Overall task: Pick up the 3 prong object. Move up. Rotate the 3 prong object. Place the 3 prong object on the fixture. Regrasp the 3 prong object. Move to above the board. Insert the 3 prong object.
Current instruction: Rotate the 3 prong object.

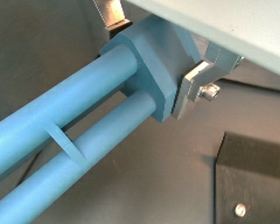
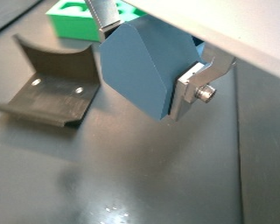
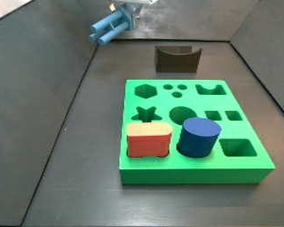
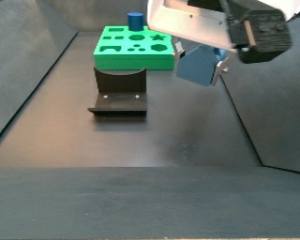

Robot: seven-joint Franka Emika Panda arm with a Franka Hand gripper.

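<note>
One large bright green slab board (image 3: 192, 168) with shaped cut-outs, carrying a red block (image 3: 148, 140) and a dark blue cylinder (image 3: 198, 137). Behind it, small dark brown notched fixture (image 3: 177, 58). Above the floor, well clear, gripper (image 2: 154, 54) clamped on light steel-blue lobed plastic 3 prong object (image 1: 78, 118).

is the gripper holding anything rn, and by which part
Yes. The gripper, raised off the floor, holds the 3 prong object by its flat block end, the fingers clamping that end's sides while the prongs stick out free.
</note>
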